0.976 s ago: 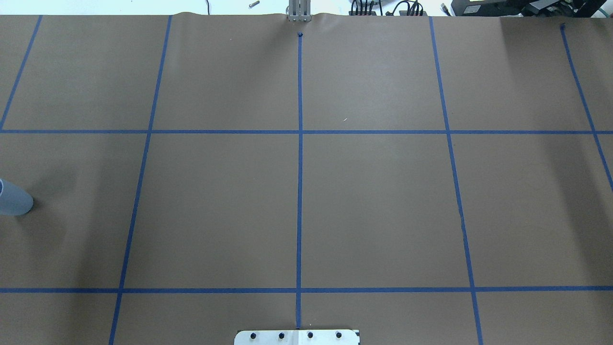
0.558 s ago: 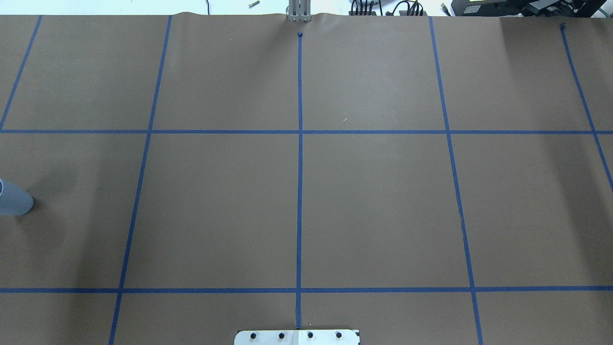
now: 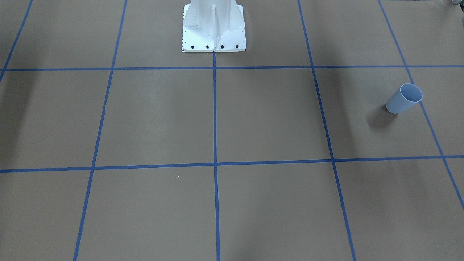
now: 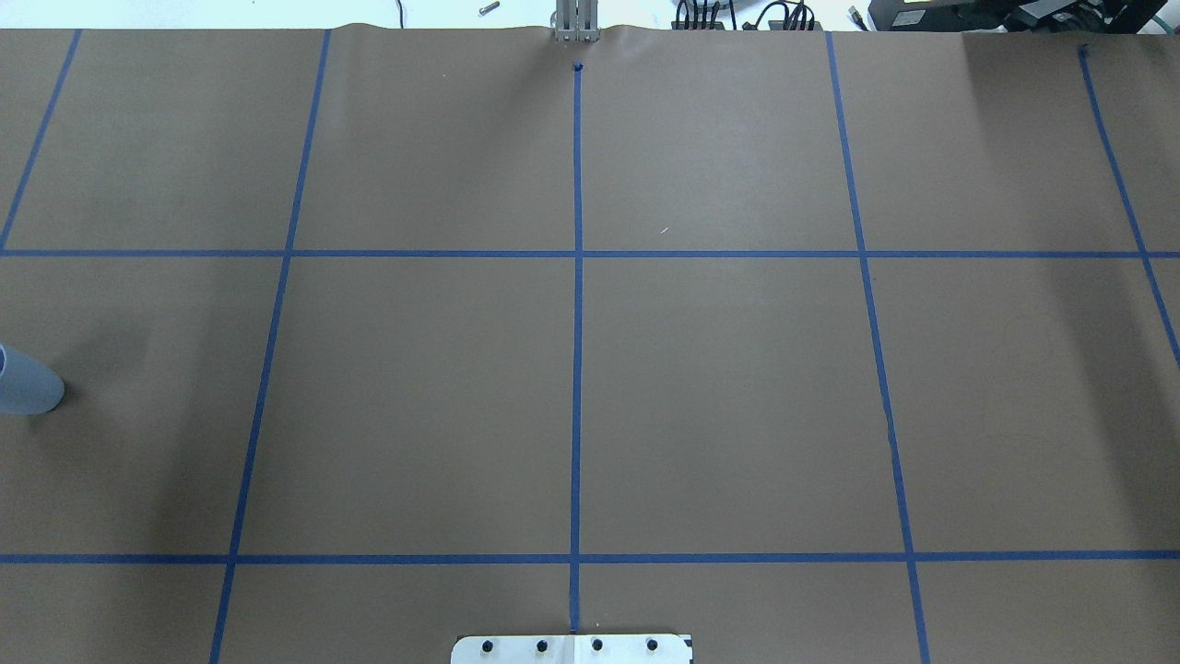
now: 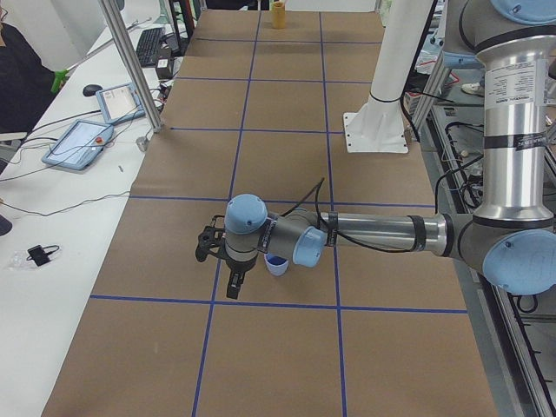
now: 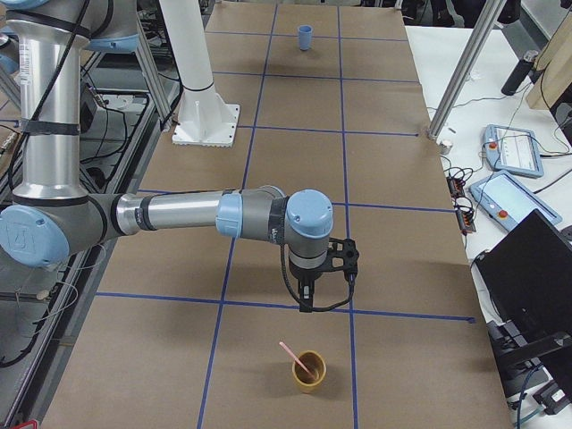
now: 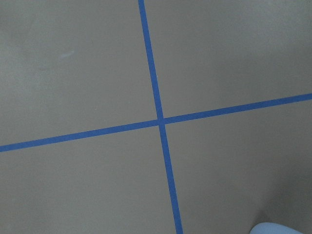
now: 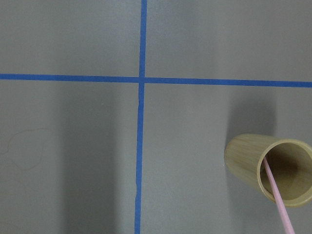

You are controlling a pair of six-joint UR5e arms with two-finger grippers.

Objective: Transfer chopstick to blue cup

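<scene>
The blue cup [image 3: 404, 98] stands upright on the brown table, at the far left edge of the overhead view [image 4: 23, 380]. In the exterior left view the cup [image 5: 276, 263] is partly hidden behind my left wrist, and my left gripper [image 5: 215, 276] hangs just beside it. It is open. The pink chopstick [image 8: 278, 200] leans inside a tan wooden cup [image 8: 268, 168] at the table's other end. My right gripper [image 6: 328, 297] hovers a little short of that tan cup [image 6: 310, 373] and chopstick [image 6: 295, 356]. It is open.
The white robot pedestal [image 3: 214, 25] stands at the table's middle rear. Blue tape lines divide the brown table into squares. An aluminium post [image 6: 465, 71] and control tablets [image 6: 514, 147] sit along the operators' side. The blue cup's rim shows in the left wrist view [image 7: 280, 228].
</scene>
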